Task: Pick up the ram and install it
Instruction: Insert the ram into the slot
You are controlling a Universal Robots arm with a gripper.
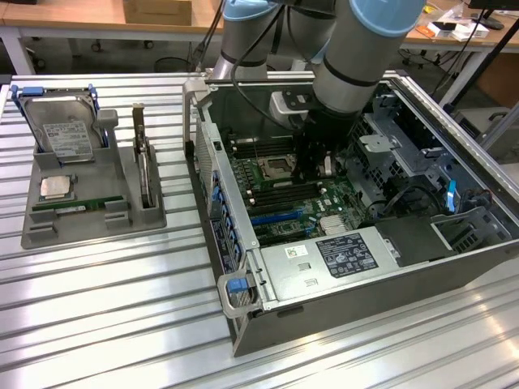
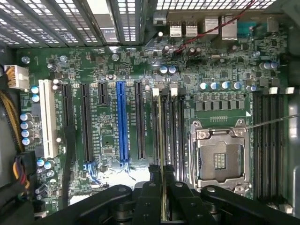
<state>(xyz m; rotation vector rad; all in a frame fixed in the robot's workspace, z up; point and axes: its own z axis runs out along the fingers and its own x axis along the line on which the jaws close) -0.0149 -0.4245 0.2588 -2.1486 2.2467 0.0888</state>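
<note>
At the exterior view's left, a grey tray [image 1: 81, 228] sits on the slatted metal table [image 1: 97, 316]. It carries a hard drive [image 1: 65, 130] at the back, a square silver processor chip [image 1: 55, 186] in front of it, and a green memory stick [image 1: 77, 204] lying flat in a groove. A narrow card [image 1: 143, 162] stands on edge in the tray's right-hand part.

Just beside the tray, the open computer case [image 1: 365, 312] lies on its side with the green motherboard [image 1: 280, 215] exposed. A labelled silver power supply [image 1: 324, 267] fills the near end. The robot arm [image 1: 357, 57] reaches down from the top of the picture into the case, ending next to the empty processor socket [image 1: 272, 168].

In the wrist view, a white expansion slot [image 2: 48, 117] comes first, then black slots, then a blue slot [image 2: 122, 122]. Past one more black slot, the gripper [image 2: 162, 171] hangs over a bank of memory slots. Its black fingers [image 2: 151, 197] are clamped on the ram [image 2: 161, 126], which shows edge-on as a thin pale line. The ram runs lengthwise along one slot of that bank, between the white latches at the far end and the fingers. Whether it is seated or just above the slot cannot be told. The socket lies just beside this bank, and a second bank of memory slots [image 2: 267, 140] stands beyond it.
</note>
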